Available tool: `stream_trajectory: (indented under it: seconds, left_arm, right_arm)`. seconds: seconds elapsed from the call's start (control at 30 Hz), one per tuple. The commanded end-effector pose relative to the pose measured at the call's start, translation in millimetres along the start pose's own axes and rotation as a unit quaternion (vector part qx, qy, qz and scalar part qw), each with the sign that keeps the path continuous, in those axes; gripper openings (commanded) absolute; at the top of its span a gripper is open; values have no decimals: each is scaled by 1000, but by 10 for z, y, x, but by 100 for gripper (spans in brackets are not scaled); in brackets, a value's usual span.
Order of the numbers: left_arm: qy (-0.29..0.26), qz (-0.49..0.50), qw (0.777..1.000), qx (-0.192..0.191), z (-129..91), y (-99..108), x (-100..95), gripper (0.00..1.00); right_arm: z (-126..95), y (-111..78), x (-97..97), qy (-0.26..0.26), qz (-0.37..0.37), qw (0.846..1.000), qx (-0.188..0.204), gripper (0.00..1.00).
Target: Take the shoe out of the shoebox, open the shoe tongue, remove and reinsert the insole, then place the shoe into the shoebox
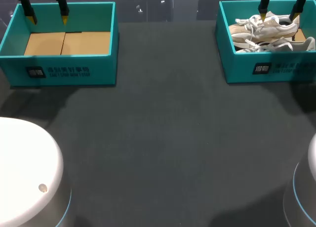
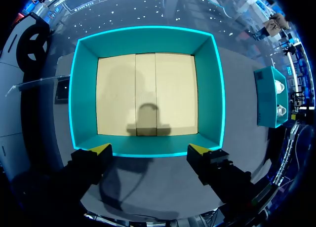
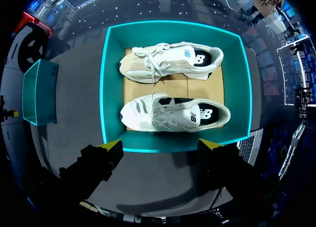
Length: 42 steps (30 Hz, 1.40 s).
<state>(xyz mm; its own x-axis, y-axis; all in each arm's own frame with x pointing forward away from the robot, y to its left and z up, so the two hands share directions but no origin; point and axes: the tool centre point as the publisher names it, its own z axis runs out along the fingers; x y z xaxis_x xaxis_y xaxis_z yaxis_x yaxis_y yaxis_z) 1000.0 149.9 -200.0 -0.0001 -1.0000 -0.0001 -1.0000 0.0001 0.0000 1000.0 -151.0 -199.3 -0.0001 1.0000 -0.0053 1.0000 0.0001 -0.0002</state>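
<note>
Two pale sneakers lie side by side in the teal shoebox, my right gripper hovering above, fingers apart, empty. Light, soft uppers, and loose laces could snag, so I'd pinch the nearer shoe at its firmer heel collar.

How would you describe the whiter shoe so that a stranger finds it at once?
Look in the teal box at the right of the table, the one holding shoes. It is the shoe nearer the right gripper, whiter than its cream neighbour.

Bright overhead light, soft shadows
</note>
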Motion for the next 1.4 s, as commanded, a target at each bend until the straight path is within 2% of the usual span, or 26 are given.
stream_trajectory:
  seconds: [0.03,0.77,1.13,1.4]
  left_arm:
    - [0,0,1000,0,0,0,0,100]
    - [0,0,1000,0,0,0,0,100]
    - [0,0,1000,0,0,0,0,100]
    - [0,0,1000,0,0,0,0,100]
  right_arm:
    - [0,0,0,0,0,1000,0,100]
    - [-4,0,-7,-1,1,1000,-2,100]
    - [13,27,-256,-22,11,1000,-17,100]
    - [127,47,-489,-37,20,999,-23,100]
